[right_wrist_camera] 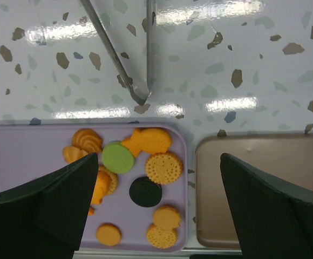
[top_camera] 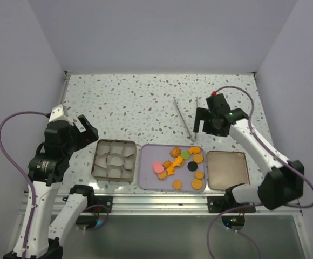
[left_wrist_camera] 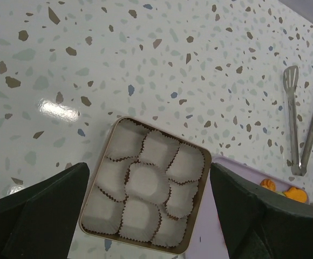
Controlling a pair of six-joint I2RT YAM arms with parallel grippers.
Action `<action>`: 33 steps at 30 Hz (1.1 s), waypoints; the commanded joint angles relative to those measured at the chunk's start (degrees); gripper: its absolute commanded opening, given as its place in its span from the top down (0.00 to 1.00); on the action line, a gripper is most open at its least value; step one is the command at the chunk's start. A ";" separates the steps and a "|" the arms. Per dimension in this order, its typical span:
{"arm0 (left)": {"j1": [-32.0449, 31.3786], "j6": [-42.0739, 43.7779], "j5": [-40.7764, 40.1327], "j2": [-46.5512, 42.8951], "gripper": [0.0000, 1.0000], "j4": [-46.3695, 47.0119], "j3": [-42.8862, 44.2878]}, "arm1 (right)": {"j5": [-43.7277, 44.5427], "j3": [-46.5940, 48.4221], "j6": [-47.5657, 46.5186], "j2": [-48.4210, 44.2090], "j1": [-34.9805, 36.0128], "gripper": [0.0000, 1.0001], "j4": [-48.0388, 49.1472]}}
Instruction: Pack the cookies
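- The left gripper [left_wrist_camera: 148, 172] hangs in the air with its two dark fingers spread wide apart, holding nothing
- Straight below it, framed between those fingers, sits a square box [left_wrist_camera: 206, 162] packed with white paper cups [left_wrist_camera: 143, 181]; each cup is empty as far as can be seen
- The right gripper [right_wrist_camera: 157, 156] also hovers with its fingers well apart and nothing between them
- Under the right gripper, mostly toward its left finger, the cookies [top_camera: 179, 162] lie loose on a lavender tray [right_wrist_camera: 32, 145]; none is in the box
- Most are orange rounds and shaped pieces; a green disc [right_wrist_camera: 117, 157] and a black disc [right_wrist_camera: 145, 191] lie near the middle of the gap, and a pink disc [top_camera: 157, 167] lies further to the left
- Beneath the right finger is a tan tray [right_wrist_camera: 243, 178], just beside the lavender one, with nothing in it
- Ahead of the right gripper's fingertips, metal tongs [right_wrist_camera: 141, 97] lie flat on the speckled table [top_camera: 135, 102], hinged end nearest the cookies
- From the left gripper, the cookies are off to the right, just past the box
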 commanded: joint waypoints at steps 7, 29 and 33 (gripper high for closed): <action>-0.16 -0.53 3.85 -3.81 0.05 -3.13 -1.20 | 0.65 11.96 -9.94 22.44 1.24 0.01 5.25; -0.16 1.04 4.20 -0.82 0.07 -5.50 0.47 | 0.30 18.56 -8.27 42.84 1.32 0.04 13.42; -0.16 1.04 4.11 -0.12 0.07 -4.89 -0.14 | -0.05 18.65 -8.01 44.16 1.24 0.34 14.04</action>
